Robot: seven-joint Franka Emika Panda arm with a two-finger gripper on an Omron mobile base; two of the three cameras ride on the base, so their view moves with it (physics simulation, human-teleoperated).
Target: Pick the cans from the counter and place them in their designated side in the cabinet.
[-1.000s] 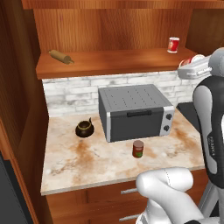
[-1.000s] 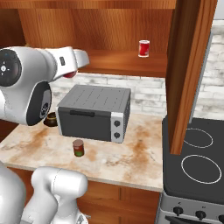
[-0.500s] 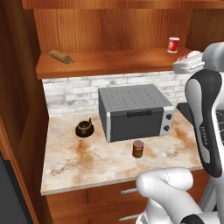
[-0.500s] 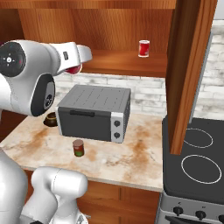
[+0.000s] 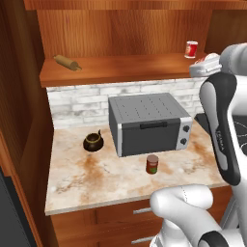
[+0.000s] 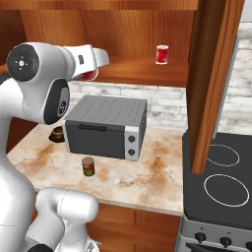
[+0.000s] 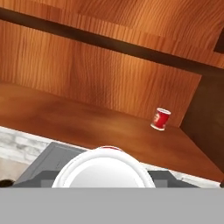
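Note:
The bright red can (image 5: pixel 191 49) (image 6: pixel 162 54) (image 7: pixel 162 118) stands upright at the right end of the cabinet shelf (image 5: pixel 120 70). On the counter (image 5: pixel 106 176), the dark brownish-red can (image 5: pixel 152 164) (image 6: pixel 88 166) stands upright in front of the toaster oven. My gripper (image 5: pixel 194 70) (image 6: pixel 108 57) hangs in the air at shelf height, in front of the cabinet and above the toaster oven, holding a third can, red and white. Its fingers are shut on that can.
A grey toaster oven (image 5: pixel 149 123) fills the middle of the counter, with a dark round pot (image 5: pixel 92 141) to its left. A rolling pin (image 5: pixel 67 62) lies at the shelf's left end. A black stovetop (image 6: pixel 221 182) and a wooden cabinet side panel (image 6: pixel 211 83) stand to the right.
The arm's upper links have swung up, and the hand has shifted a little toward the cabinet. Neither of the other two cans has moved.

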